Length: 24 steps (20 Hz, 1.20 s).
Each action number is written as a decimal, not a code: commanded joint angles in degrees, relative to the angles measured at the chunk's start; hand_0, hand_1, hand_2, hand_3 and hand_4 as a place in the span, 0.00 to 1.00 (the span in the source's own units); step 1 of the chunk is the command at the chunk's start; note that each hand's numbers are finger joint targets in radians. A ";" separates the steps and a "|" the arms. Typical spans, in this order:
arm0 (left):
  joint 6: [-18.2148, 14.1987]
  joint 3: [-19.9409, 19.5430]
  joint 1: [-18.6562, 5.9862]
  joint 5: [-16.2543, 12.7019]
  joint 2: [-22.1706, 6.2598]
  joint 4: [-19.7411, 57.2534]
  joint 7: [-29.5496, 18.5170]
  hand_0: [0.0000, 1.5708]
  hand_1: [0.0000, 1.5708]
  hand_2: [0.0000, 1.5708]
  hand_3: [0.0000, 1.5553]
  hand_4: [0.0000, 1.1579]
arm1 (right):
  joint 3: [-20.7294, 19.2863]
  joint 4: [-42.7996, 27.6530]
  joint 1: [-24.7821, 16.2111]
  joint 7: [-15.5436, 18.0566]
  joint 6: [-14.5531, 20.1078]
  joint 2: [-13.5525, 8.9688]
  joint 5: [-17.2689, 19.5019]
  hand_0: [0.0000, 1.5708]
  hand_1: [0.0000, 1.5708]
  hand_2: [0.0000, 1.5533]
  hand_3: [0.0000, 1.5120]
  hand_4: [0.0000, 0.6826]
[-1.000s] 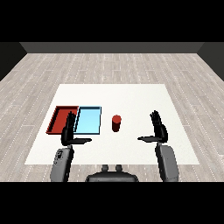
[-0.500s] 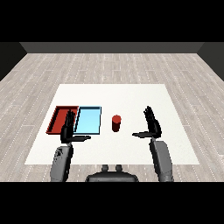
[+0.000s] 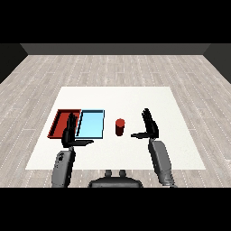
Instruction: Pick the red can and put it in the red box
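The red can (image 3: 119, 127) stands upright on the white table, just right of the light blue tray (image 3: 90, 124). The red tray (image 3: 61, 122) lies at the left, beside the blue one. My right hand (image 3: 150, 126) is open, fingers straight and thumb pointing left, a short way right of the can and not touching it. My left hand (image 3: 69, 134) is open too, hovering over the near edge between the two trays, partly covering the red tray's right side.
The white table (image 3: 135, 101) extends far behind the can and to the right. Grey plank floor surrounds it.
My right hand has moved left toward the can, closing most of the gap. The left hand, the can and both trays have stayed where they were.
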<state>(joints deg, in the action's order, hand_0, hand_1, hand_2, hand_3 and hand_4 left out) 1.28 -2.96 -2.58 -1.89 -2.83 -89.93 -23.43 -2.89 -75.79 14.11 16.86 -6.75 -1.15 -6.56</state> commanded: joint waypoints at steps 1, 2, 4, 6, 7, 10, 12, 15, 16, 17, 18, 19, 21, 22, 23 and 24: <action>-1.00 -0.35 -1.74 -0.28 -1.03 -4.65 6.50 0.00 0.00 0.00 0.00 0.00 | -1.31 6.51 5.29 1.76 -0.01 0.19 -0.67 0.00 0.00 0.00 0.00 0.00; -0.28 1.09 0.82 -0.03 -0.02 -5.12 4.52 0.00 0.00 0.00 0.00 0.00 | -0.14 7.69 1.79 4.56 -1.27 0.53 -0.05 0.00 0.00 0.00 0.00 0.00; 1.40 -0.96 1.47 -1.62 -0.54 -0.27 -0.25 0.00 0.00 0.00 0.00 0.00 | 3.03 15.01 6.61 7.83 3.89 1.11 -2.80 0.00 0.00 0.00 0.00 0.00; -2.57 2.12 1.58 1.71 1.77 -4.25 3.29 0.00 0.00 0.00 0.00 0.00 | 1.06 12.60 4.86 5.93 0.82 1.11 -2.65 0.00 0.00 0.00 0.00 0.00; 1.19 -0.99 -0.36 -1.82 -0.74 -1.36 1.68 0.00 0.00 0.00 0.00 0.00 | 2.53 16.12 7.61 7.50 2.77 1.12 -2.41 0.00 0.00 0.00 0.00 0.00; 1.04 -0.36 2.49 -2.12 -0.81 -7.35 4.41 0.00 0.00 0.00 0.00 0.00 | 1.91 17.87 8.68 9.07 1.41 1.13 -2.03 0.00 0.00 0.00 0.00 0.00; -0.44 2.33 3.60 -0.29 1.90 -6.01 3.07 0.00 0.00 0.00 0.00 0.00 | 10.09 14.54 5.51 9.73 7.14 1.13 -6.32 0.00 0.00 0.00 0.00 0.00; 2.47 -0.55 1.46 -2.20 -0.58 -1.51 -0.20 0.00 0.00 0.00 0.00 0.00 | 7.84 19.63 9.38 9.74 5.63 1.14 -6.52 0.00 0.00 0.00 0.00 0.00; 3.23 -1.87 4.10 -4.01 -1.30 -4.31 0.72 0.00 0.00 0.00 0.00 0.00 | 7.00 14.76 7.76 7.94 4.85 1.14 -7.70 0.00 0.00 0.00 0.00 0.00; 0.66 -0.11 1.11 -0.75 1.63 3.04 -4.80 0.00 0.00 0.00 0.00 0.00 | 9.86 16.15 3.76 10.94 4.70 1.14 -7.09 0.00 0.00 0.00 0.00 0.00; 0.53 1.57 2.62 -0.28 1.31 -2.05 0.32 0.00 0.00 0.00 0.00 0.00 | 10.97 20.71 8.03 12.58 5.11 1.14 -8.90 0.00 0.00 0.00 0.00 0.00; 1.79 0.65 4.75 -2.46 0.40 -6.37 2.18 0.00 0.00 0.00 0.00 0.00 | 14.97 17.59 7.03 11.58 9.19 1.14 -10.86 0.00 0.00 0.00 0.00 0.00; 3.56 -2.55 -0.24 -4.12 -1.70 0.26 0.31 0.00 0.00 0.00 0.00 0.00 | 15.21 28.70 13.38 15.83 12.06 1.14 -11.46 0.00 0.00 0.00 0.00 0.00; 1.19 1.43 4.11 -0.89 1.79 -2.00 -1.70 0.00 0.00 0.00 0.00 0.00 | 15.23 28.01 10.30 17.37 9.52 1.14 -12.39 0.00 0.00 0.00 0.00 0.00; 1.94 0.07 4.45 -2.67 -0.08 -6.66 2.78 0.00 0.00 0.00 0.00 0.00 | 12.07 26.86 11.67 14.81 7.98 1.14 -10.76 0.00 0.00 0.00 0.00 0.00; 3.53 -2.02 1.92 -4.20 -1.87 -4.35 2.78 0.00 0.00 0.00 0.00 0.00 | 16.40 29.03 11.73 17.95 11.11 1.14 -13.51 0.00 0.00 0.00 0.00 0.00</action>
<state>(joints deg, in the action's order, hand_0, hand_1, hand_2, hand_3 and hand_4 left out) 3.65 -3.70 -0.27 -4.62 -3.25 -92.65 -22.66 9.85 -51.25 24.18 31.31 1.78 -0.01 -16.93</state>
